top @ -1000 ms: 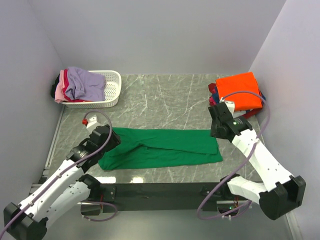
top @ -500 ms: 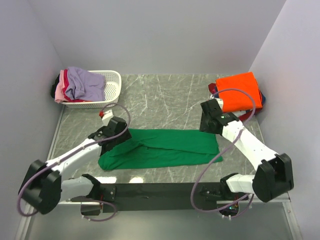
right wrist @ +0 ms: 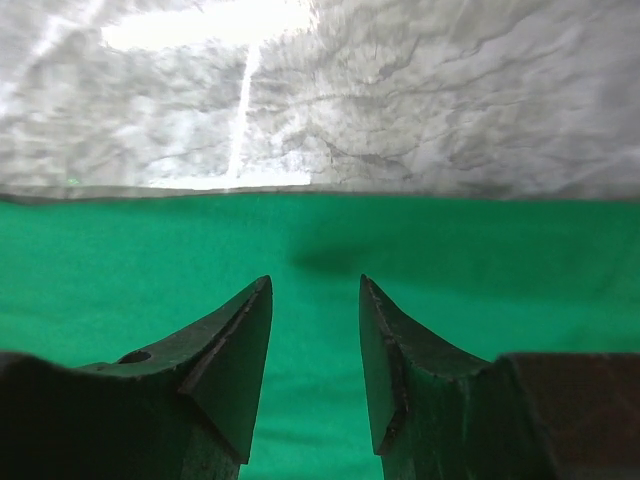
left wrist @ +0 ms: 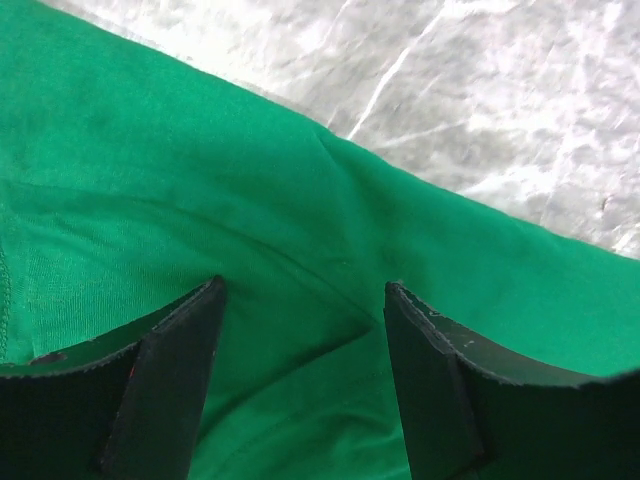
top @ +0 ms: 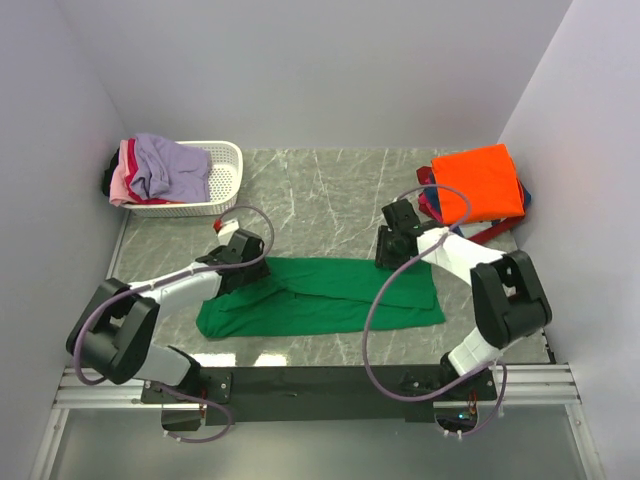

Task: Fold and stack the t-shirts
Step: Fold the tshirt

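I see a plain bright green pair of trousers [top: 330,295], an orange t-shirt [top: 480,182], a white basket [top: 228,178], and the table [top: 320,200] is grey marble with white veins.

A grey marble-patterned table [top: 330,195] with white veins is filling the middle of the room, stretching from the near edge back to the far wall. A white slotted plastic basket [top: 228,172] is sitting on it at about ten o'clock, close to the wall on that side. Pale walls [top: 320,70] are closing the table in at nine, twelve and three o'clock. A black bar [top: 320,380] is running along the edge at six o'clock, and a silver rail [top: 103,290] is lying along the side at eight.
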